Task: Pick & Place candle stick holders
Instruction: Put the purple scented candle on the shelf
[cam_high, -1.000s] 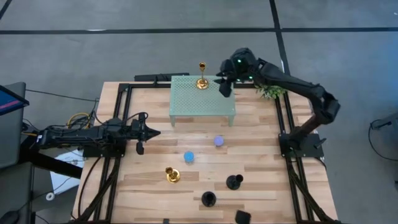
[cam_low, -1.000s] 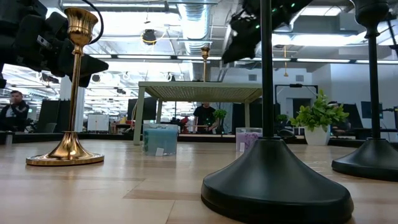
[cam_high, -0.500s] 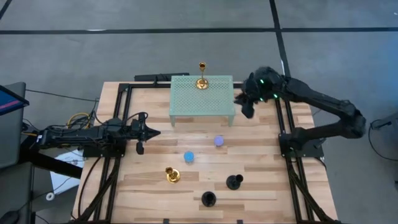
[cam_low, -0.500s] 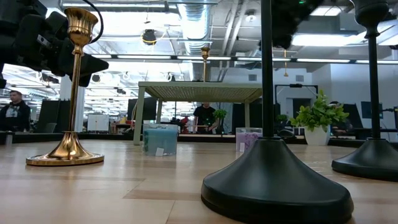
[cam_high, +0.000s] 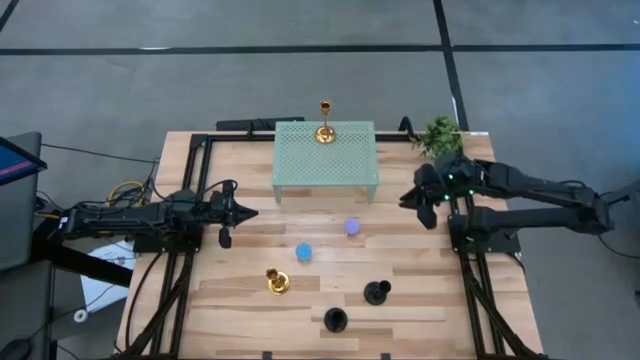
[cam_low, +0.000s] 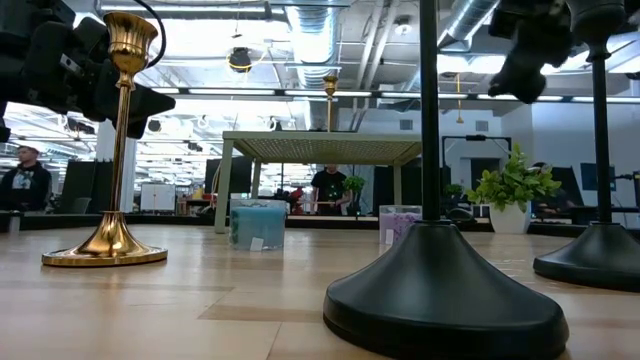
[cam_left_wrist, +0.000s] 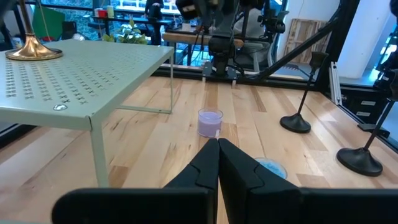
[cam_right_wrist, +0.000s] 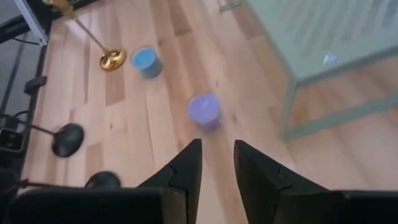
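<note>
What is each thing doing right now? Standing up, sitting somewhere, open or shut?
Gold candle holder on the stand: upright.
Gold candle holder on the table: upright.
Two black candle holders: upright on the table.
Purple cylinder: on the table.
Blue cylinder: on the table.
Left tool: shut, empty.
Right tool: open, empty, above the table.

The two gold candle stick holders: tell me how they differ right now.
One gold holder stands on top of the pale green stand, at its far edge; the other gold holder stands on the bare table, on the near side. The one on the stand sits higher. Both are upright, shiny gold, with round bases and slim stems.
</note>
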